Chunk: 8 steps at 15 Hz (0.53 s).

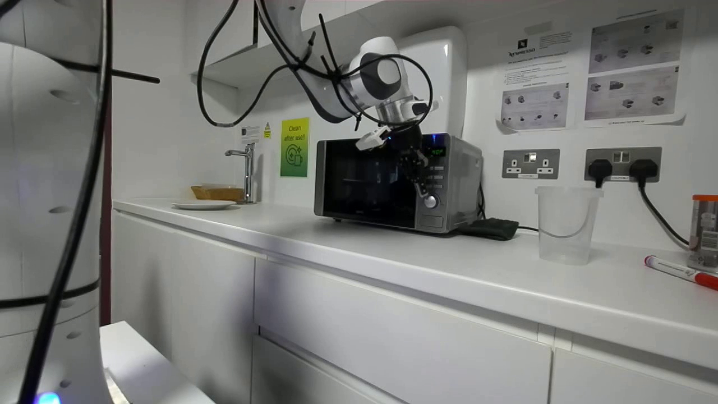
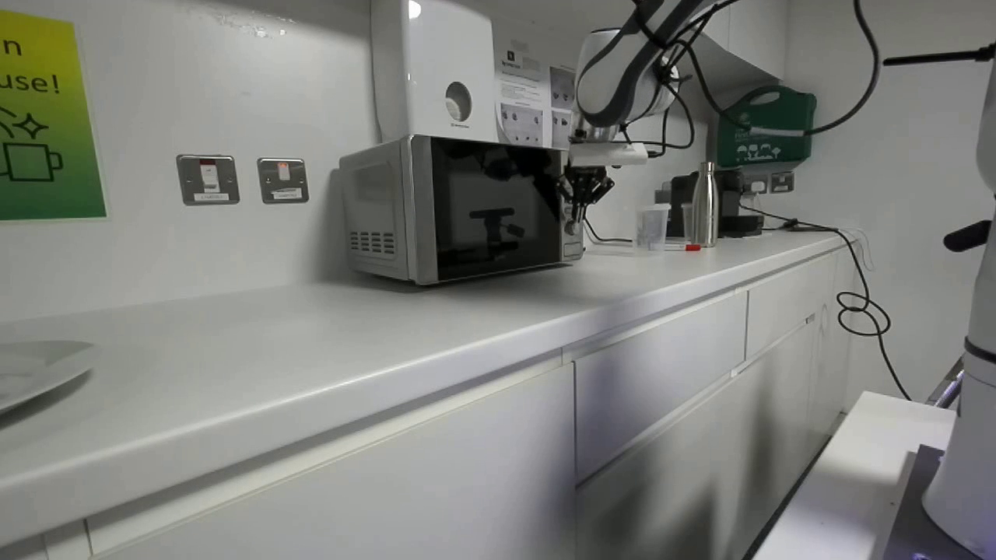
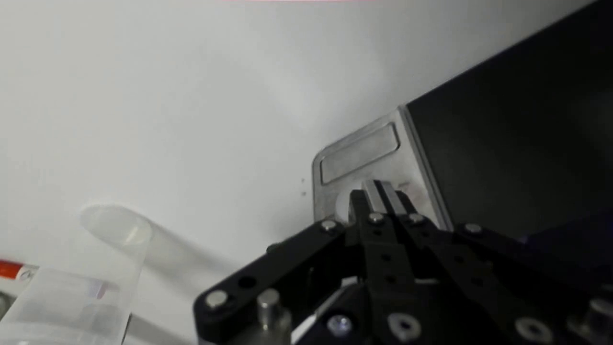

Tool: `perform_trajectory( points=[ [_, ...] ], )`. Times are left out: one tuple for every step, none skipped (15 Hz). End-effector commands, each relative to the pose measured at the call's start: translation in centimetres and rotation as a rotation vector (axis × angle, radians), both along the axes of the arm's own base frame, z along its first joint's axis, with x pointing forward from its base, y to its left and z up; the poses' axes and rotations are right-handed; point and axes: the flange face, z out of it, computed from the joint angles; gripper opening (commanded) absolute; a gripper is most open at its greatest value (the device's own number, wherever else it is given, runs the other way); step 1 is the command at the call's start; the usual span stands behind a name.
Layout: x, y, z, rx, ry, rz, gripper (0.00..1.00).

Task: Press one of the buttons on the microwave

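In the wrist view the gripper (image 3: 379,186) reaches up from the bottom edge, right of centre, its two fingers (image 3: 374,197) drawn together side by side, with only a thin dark line between their pale, flat-faced tips. They overlap a whitish round knob (image 3: 342,205) on the front of the microwave (image 1: 364,179) and hide part of it; whether they touch it I cannot tell. The links (image 3: 275,261) behind are matte black bars dotted with shiny round screw heads.

The microwave sits around the middle of the frame in both exterior views, a silver-grey box with a flat door (image 2: 498,241) of glossy black glass and a narrow control strip (image 1: 439,175), its green display (image 1: 437,152) glowing. Above the knob in the wrist view lies a rectangular button (image 3: 360,153), rounded at the corners and framed by a groove in the dull grey panel.

The counter (image 2: 233,350) beneath is smooth and white. At the right of the frame in an exterior view, a translucent tapered tub (image 1: 567,224) stands near a red and white marker (image 1: 673,269) and a jar (image 1: 704,230) with an orange lid
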Motion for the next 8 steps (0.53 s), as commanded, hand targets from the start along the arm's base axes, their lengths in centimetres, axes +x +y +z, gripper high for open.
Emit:
perform_trajectory(
  points=[
    [-1.5, 1.0, 0.8, 0.098, 0.146, 0.06, 0.0],
    [-1.9, 0.9, 0.9, 0.107, 0.186, 0.066, 0.0],
    [-2.4, 0.5, 1.1, 0.089, 0.222, 0.059, 0.0],
    [-2.8, 0.3, 1.3, 0.084, 0.251, 0.059, 0.0],
    [-3.3, 0.0, 1.6, 0.076, 0.279, 0.055, 0.0],
    [-3.8, -0.2, 1.9, 0.074, 0.3, 0.058, 0.0],
    [-4.4, -0.3, 2.5, 0.073, 0.315, 0.06, 0.0],
    [-5.0, -0.2, 3.0, 0.074, 0.326, 0.066, 0.0]
  ],
)
